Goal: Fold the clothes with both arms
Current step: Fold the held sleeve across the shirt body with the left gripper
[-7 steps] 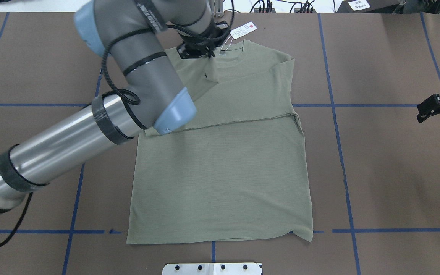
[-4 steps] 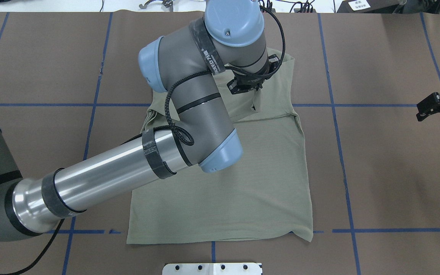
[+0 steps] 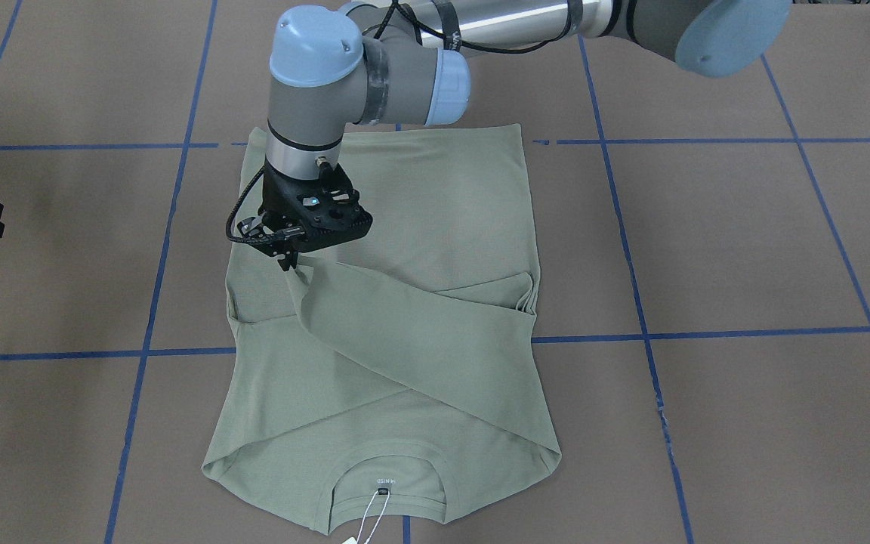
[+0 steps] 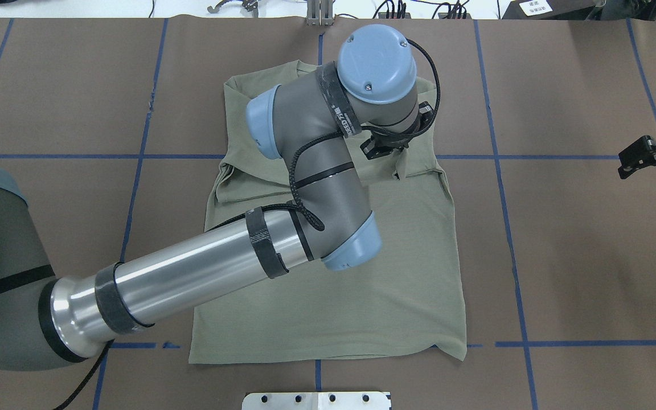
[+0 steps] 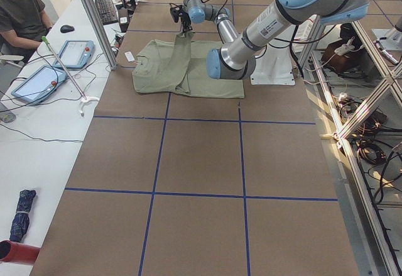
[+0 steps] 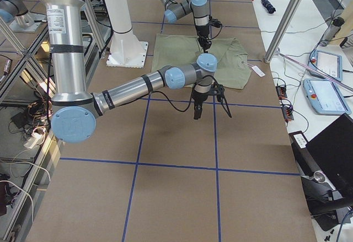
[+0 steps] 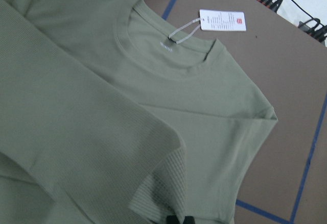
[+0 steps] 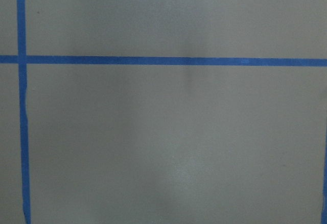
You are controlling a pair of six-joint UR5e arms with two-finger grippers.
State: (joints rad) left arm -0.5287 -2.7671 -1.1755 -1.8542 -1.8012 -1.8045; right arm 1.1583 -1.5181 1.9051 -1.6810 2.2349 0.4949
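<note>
The sage-green shirt point(image 4: 333, 307) lies flat on the brown table, hem toward the robot and neck at the far side. Its white hang tag point(image 7: 222, 20) lies beyond the collar. My left gripper point(image 3: 286, 257) is shut on a sleeve cuff point(image 7: 163, 203) and holds it just above the shirt's right side point(image 4: 399, 166). The sleeve point(image 3: 405, 325) stretches diagonally across the chest. My right gripper point(image 4: 647, 155) hangs off to the right of the shirt above bare table. Its fingers are spread and empty in the exterior right view point(image 6: 209, 109).
The white pedestal plate point(image 4: 316, 400) sits at the table's near edge. Blue tape lines point(image 4: 504, 171) cross the brown surface. A seated operator point(image 5: 22, 12) and tablets point(image 5: 38, 81) are at a white side table beyond the far edge.
My left gripper has carried the sleeve cuff from near the collar rightward and toward the robot, drawing the sleeve across the chest. The right arm has not moved.
</note>
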